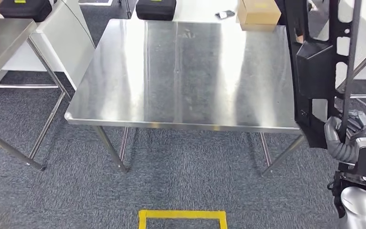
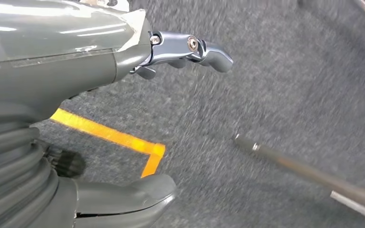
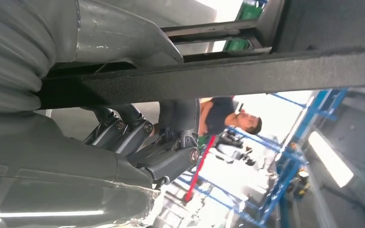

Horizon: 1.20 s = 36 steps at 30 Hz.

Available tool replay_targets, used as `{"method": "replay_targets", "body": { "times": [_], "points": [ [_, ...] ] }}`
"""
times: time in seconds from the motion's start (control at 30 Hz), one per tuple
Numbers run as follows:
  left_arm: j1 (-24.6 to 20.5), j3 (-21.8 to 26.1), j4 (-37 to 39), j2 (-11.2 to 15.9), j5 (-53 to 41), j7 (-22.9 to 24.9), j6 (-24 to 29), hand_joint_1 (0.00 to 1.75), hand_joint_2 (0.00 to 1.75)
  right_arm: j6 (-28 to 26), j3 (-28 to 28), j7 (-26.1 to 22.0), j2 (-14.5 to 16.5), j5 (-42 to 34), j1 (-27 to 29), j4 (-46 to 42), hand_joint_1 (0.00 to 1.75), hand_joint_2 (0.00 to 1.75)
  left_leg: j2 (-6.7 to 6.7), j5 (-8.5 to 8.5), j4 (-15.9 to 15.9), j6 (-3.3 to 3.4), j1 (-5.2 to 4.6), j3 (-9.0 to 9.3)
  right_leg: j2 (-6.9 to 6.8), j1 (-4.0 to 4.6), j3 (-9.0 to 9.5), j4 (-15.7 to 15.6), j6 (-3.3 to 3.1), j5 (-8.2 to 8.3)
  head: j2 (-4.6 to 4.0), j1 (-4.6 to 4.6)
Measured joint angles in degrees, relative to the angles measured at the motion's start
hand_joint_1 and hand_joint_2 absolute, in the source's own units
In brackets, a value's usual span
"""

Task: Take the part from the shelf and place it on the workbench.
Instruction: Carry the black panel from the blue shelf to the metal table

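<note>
The black part (image 1: 320, 71) is held upright by the right robot hand (image 1: 345, 138) beyond the tabletop's (image 1: 186, 76) right edge; the left robot hand (image 2: 123, 118) is spread, holding nothing.

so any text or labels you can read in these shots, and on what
No text can be read in any view.
Black case: a yellow label, too small to read.
Steel table: a faint mark near its far edge, too blurred to read.
Cardboard box: no print that can be read.
Black part in the right robot hand: no marking that shows.
Yellow floor tape: plain, no lettering.
</note>
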Motion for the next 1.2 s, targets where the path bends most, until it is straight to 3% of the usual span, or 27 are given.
{"method": "replay_targets", "body": {
  "times": [0.1,0.13,0.17,0.2,0.27,0.3,0.37,0.4,0.5,0.67,0.73,0.87,1.1,1.2],
  "points": [
    [-0.08,0.02,0.23,0.07,-0.07,-0.04,0.13,0.0,1.75,-0.05,0.3,-0.17,0.08,0.0,-0.32,0.65,1.75,1.75,-0.42,-0.17,-0.1,0.22,0.28,0.88,2.17,-0.05,-7.15,10.9,-0.52,-3.61,-0.01,0.32],
    [-0.05,0.02,0.35,0.05,-0.09,-0.04,0.13,0.0,1.75,-0.05,0.39,-0.22,0.1,0.0,-0.29,0.88,1.75,1.75,-0.64,-0.23,-0.04,0.01,0.36,1.21,2.36,-0.11,-8.74,12.62,-0.22,-3.96,-0.01,0.33],
    [-0.03,0.01,0.48,0.03,-0.11,-0.04,0.13,0.0,1.75,-0.05,0.49,-0.25,0.12,0.05,-0.28,1.11,1.75,1.75,-0.9,-0.36,0.02,-0.33,0.5,1.62,2.4,-0.25,-9.21,12.02,0.32,-3.46,-0.01,0.33],
    [-0.01,0.01,0.61,0.01,-0.13,-0.04,0.13,0.0,1.75,-0.05,0.56,-0.28,0.13,0.1,-0.27,1.32,1.75,1.75,-1.15,-0.55,0.1,-0.76,0.72,2.12,2.4,-0.46,-8.58,9.25,1.03,-2.13,-0.01,0.33],
    [-0.01,0.02,0.76,0.04,-0.15,-0.04,0.13,0.0,1.75,-0.05,0.68,-0.38,0.14,0.19,-0.36,1.68,1.75,1.75,-1.68,-1.44,0.36,-1.76,1.0,2.9,2.27,-0.99,-6.06,0.89,2.44,2.41,0.0,0.52],
    [-0.02,0.02,0.79,0.09,-0.15,-0.07,0.13,0.0,1.75,-0.05,0.77,-0.42,0.19,0.15,-0.44,1.87,1.75,1.75,-1.87,-1.9,0.45,-2.29,0.99,3.03,2.16,-1.05,-5.03,-2.05,2.27,4.21,0.0,0.67],
    [0.01,0.02,0.82,0.21,-0.16,-0.09,0.14,0.0,1.75,-0.06,0.98,-0.52,0.29,0.12,-0.49,2.18,1.75,1.75,-2.04,-2.61,0.56,-3.05,0.86,3.06,1.96,-1.06,-4.48,-4.18,0.94,6.12,0.01,0.77],
    [0.05,0.02,0.85,0.23,-0.17,-0.1,0.15,0.0,1.75,-0.07,1.08,-0.54,0.34,0.1,-0.51,2.3,1.75,1.75,-2.02,-2.66,0.33,-3.01,0.83,2.98,2.03,-1.03,-4.41,-4.06,0.3,6.3,0.01,0.64],
    [0.06,-0.01,0.93,0.29,-0.21,-0.09,0.14,0.0,1.75,-0.07,1.22,-0.7,0.43,0.07,-0.7,2.51,1.75,1.75,-1.8,-2.4,-0.2,-2.24,0.86,3.32,2.3,-1.07,-4.53,-4.06,-0.1,6.42,0.01,0.22],
    [-0.05,-0.02,1.04,0.33,-0.23,-0.09,0.13,0.0,1.75,-0.07,1.35,-1.1,0.44,-0.25,-0.8,2.75,1.75,1.75,-1.4,-2.83,-1.29,-1.79,0.93,4.28,2.52,-0.71,-4.17,-4.09,-1.14,5.71,0.01,0.17],
    [-0.09,-0.02,1.09,0.33,-0.24,-0.09,0.14,0.0,1.75,-0.07,1.37,-1.22,0.43,-0.41,-0.91,2.87,1.75,1.75,-1.29,-2.95,-1.43,-2.27,1.05,4.38,2.53,-0.53,-4.11,-4.09,-1.27,5.64,0.01,0.19],
    [-0.17,-0.02,1.32,0.33,-0.25,-0.09,0.22,0.0,1.75,-0.05,1.41,-1.42,0.31,-0.75,-1.3,3.28,1.75,1.75,-1.29,-2.91,-1.61,-4.41,1.27,4.48,2.53,-0.32,-4.0,-4.08,-1.36,5.62,0.01,0.22],
    [-0.18,-0.01,1.67,0.54,-0.66,-0.7,0.31,0.0,1.75,-0.05,1.61,-1.55,0.29,-0.85,-1.47,3.38,1.75,1.75,-1.31,-2.9,-1.57,-4.52,0.98,4.81,2.52,-0.48,-3.47,-4.24,-1.35,5.63,0.01,0.23],
    [-0.18,-0.01,1.73,0.6,-0.69,-0.88,0.31,0.0,1.75,-0.05,1.68,-1.55,0.29,-0.87,-1.61,3.41,1.75,1.75,-1.31,-3.07,-1.27,-4.24,0.87,4.78,2.52,-0.79,-3.37,-4.46,-1.23,5.7,0.01,0.21]
  ]
}}
